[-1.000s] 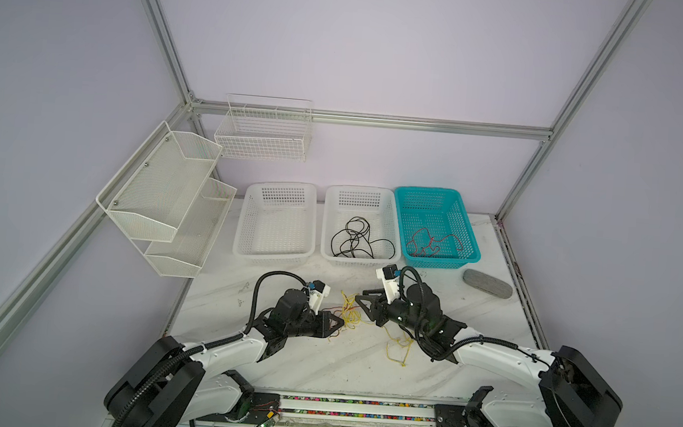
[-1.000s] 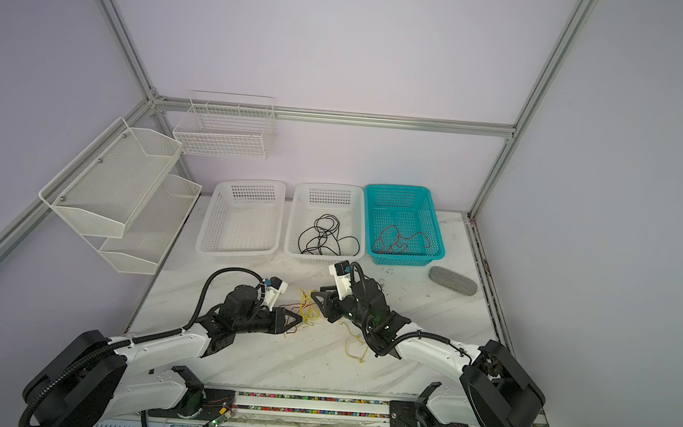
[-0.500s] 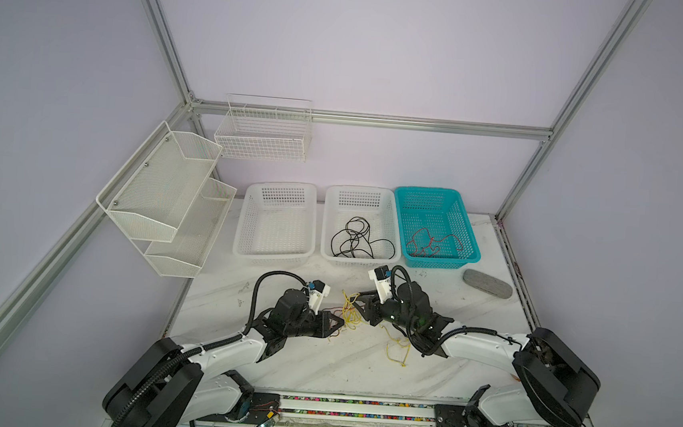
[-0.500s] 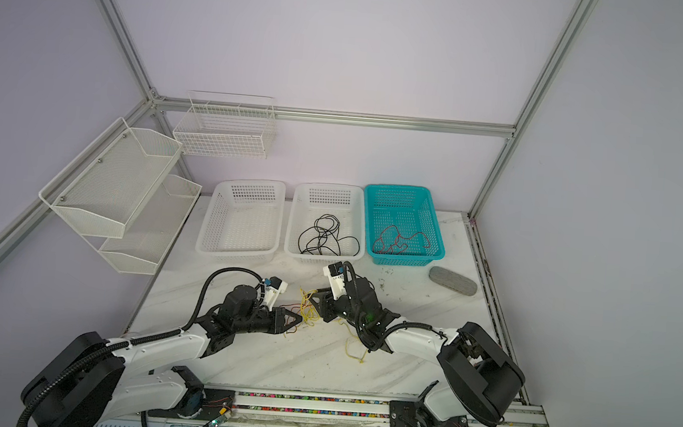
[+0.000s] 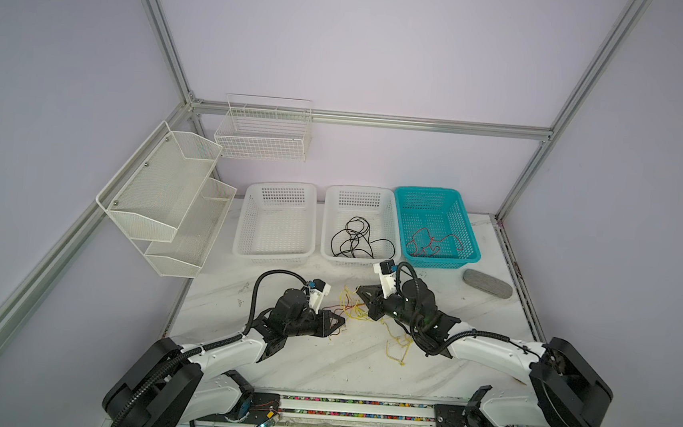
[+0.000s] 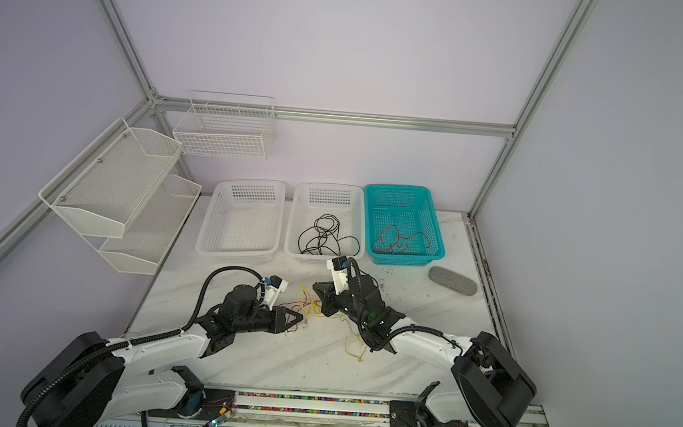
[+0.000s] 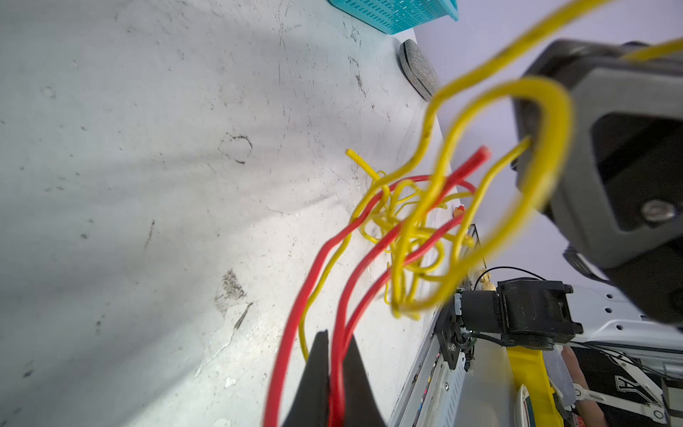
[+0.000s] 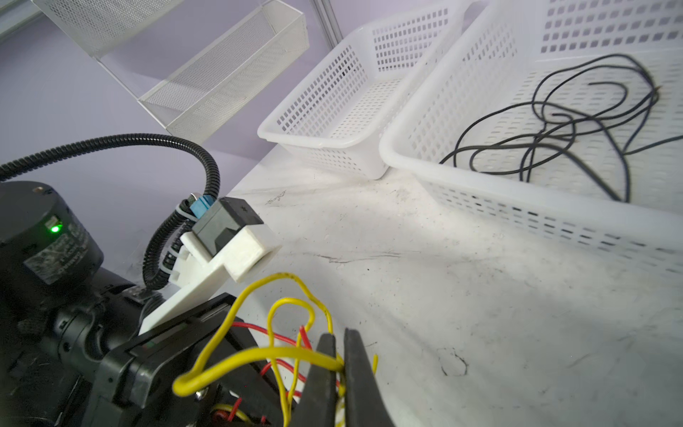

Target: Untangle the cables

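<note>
A tangle of yellow cables (image 5: 351,307) and a red cable (image 5: 330,307) lies on the white table between my two grippers, seen in both top views. My left gripper (image 7: 334,342) is shut on the red cable (image 7: 295,314), which runs up into the yellow knot (image 7: 414,229). My right gripper (image 8: 340,340) is shut on a yellow cable (image 8: 258,355) well above the table. The left gripper (image 5: 339,322) and right gripper (image 5: 363,297) face each other closely. A black cable (image 5: 356,240) lies in the middle white basket (image 5: 360,191), and another red cable (image 5: 429,244) in the teal basket (image 5: 427,191).
Another white basket (image 5: 281,185) stands left of the two. A grey oblong pad (image 5: 487,283) lies at the right. Loose yellow strands (image 5: 398,344) trail toward the front. Mesh shelves (image 5: 166,196) and a wire basket (image 5: 265,133) hang on the walls.
My right gripper's jaws have closed on the yellow cable; they stood apart before. The left gripper has kept its grip and place.
</note>
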